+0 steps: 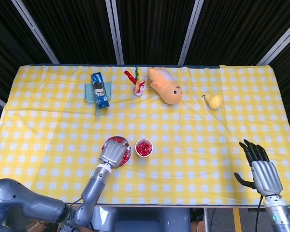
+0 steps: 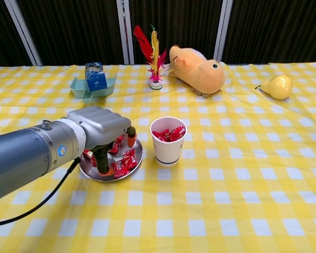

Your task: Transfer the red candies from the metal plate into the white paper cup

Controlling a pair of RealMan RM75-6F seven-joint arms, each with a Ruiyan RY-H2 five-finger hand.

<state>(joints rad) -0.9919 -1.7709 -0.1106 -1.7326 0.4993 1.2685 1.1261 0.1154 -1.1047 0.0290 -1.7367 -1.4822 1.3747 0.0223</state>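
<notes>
Checked table (image 1: 48, 125): plate (image 1: 128, 152) and cup (image 1: 144, 147) near the front edge; tray (image 1: 88, 94), shuttlecock (image 1: 137, 83), plush (image 1: 164, 86), pear (image 1: 213, 100) along the back.
</notes>
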